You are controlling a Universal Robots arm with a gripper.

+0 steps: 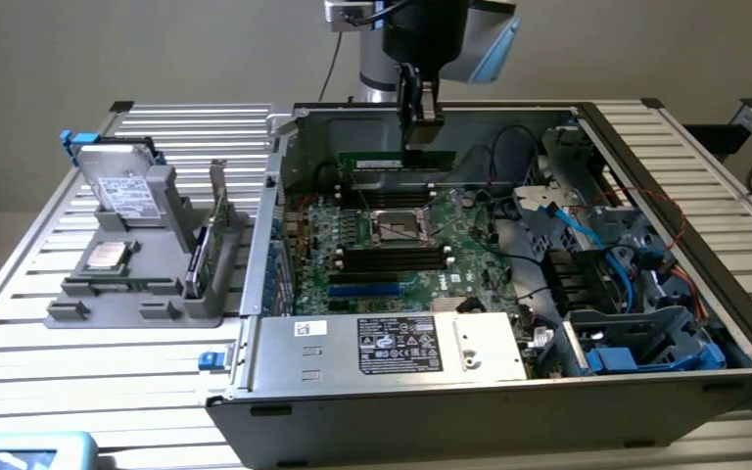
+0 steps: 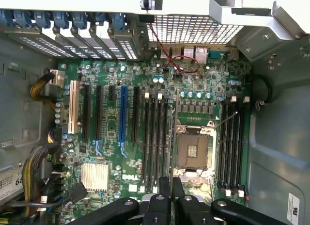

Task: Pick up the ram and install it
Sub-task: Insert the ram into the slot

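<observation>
ram (image 1: 383, 160) is inside the open case (image 1: 481, 421), long edge level, held above the memory slots (image 1: 379, 188) on the far side of the empty CPU socket (image 1: 399, 227). Not seated by the look of it. gripper (image 1: 419, 137) is clenched on its top edge, off-centre toward the exterior view's right. To do this well: keep the stick parallel to one slot, line it up between the end latches, go straight down. Off-centre grip could rock it, so push evenly. Cables (image 1: 504, 166) are near, mind them.

Green ram (image 1: 390, 160), black fingers (image 1: 410, 98)
</observation>
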